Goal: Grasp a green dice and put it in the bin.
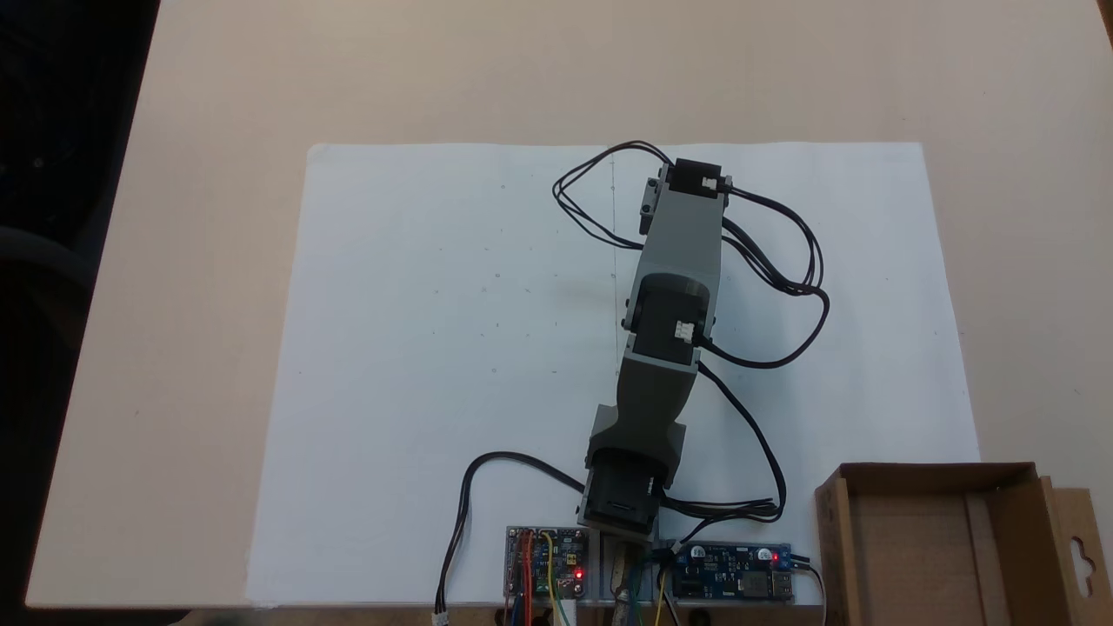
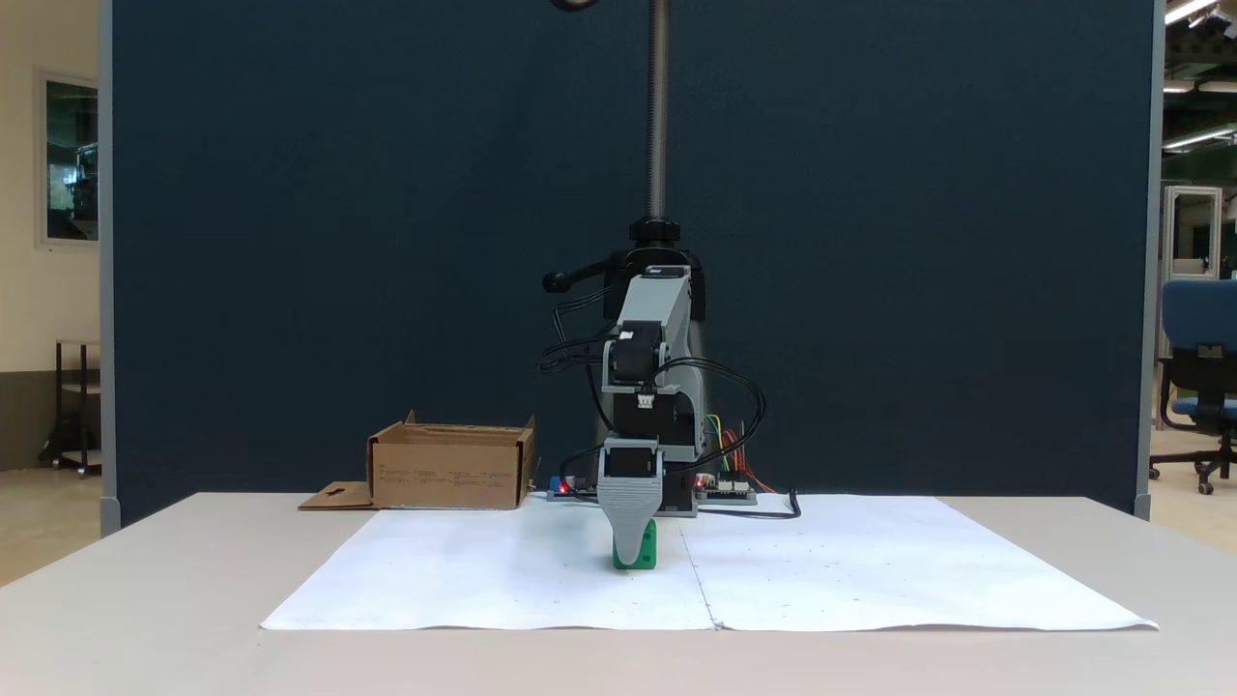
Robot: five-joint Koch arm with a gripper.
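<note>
Low over the white sheet on the worktop (image 2: 126, 570), the claw (image 2: 633, 551) hides its jaw gap around the green dice (image 2: 646, 553), so its grip cannot be told; it should close squarely before lifting toward the bin (image 2: 449, 474).

The arm (image 1: 669, 287) is seen stretched forward from its base and bent down at the wrist, with the end effector (image 2: 633, 556) lowered to the table, one grey jaw hiding the other behind it.
</note>
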